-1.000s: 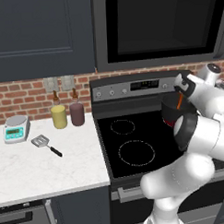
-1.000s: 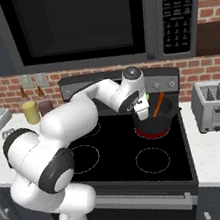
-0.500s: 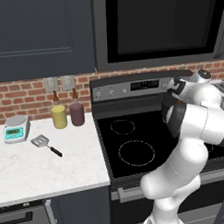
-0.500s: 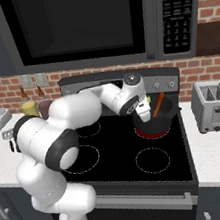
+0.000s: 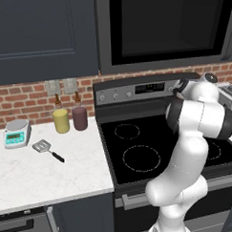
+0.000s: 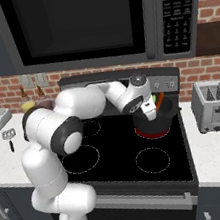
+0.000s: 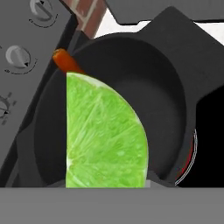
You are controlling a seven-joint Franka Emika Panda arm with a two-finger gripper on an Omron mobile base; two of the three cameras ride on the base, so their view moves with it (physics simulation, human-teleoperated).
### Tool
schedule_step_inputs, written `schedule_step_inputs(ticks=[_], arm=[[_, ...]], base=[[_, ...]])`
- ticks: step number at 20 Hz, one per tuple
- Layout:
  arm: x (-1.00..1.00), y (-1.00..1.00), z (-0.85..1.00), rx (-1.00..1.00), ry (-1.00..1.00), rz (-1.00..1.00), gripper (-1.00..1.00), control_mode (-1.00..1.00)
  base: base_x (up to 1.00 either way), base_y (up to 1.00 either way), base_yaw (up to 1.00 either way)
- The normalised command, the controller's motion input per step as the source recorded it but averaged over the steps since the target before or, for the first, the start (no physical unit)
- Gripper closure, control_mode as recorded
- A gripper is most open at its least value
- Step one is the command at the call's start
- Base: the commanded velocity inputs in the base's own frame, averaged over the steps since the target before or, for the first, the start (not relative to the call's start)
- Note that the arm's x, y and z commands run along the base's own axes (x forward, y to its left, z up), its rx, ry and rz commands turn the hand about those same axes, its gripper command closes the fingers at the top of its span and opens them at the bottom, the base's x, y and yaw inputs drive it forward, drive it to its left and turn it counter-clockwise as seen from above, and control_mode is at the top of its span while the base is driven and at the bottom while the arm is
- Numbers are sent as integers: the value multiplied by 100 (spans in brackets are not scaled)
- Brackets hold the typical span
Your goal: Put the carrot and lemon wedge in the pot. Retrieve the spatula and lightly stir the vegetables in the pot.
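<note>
Our gripper (image 6: 150, 107), clamped on the lemon wedge (image 7: 103, 135), hangs over the pot (image 6: 153, 121). The carrot (image 6: 159, 101) leans inside it. No writing is legible to us.

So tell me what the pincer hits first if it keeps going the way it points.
The pincer looks down into the pot, holding the lemon wedge. Going on, it would likely meet the pot's dark bottom first; the carrot leans at the rim, off that line.
</note>
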Motion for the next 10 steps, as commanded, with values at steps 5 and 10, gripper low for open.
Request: schedule_step_inputs(ticks=[5,10], arm=[[36,-18,0,0,0,1,100,-100],[35,-4,-12,0,0,4,100,-100]], base=[[0,0,0],[0,0,0]])
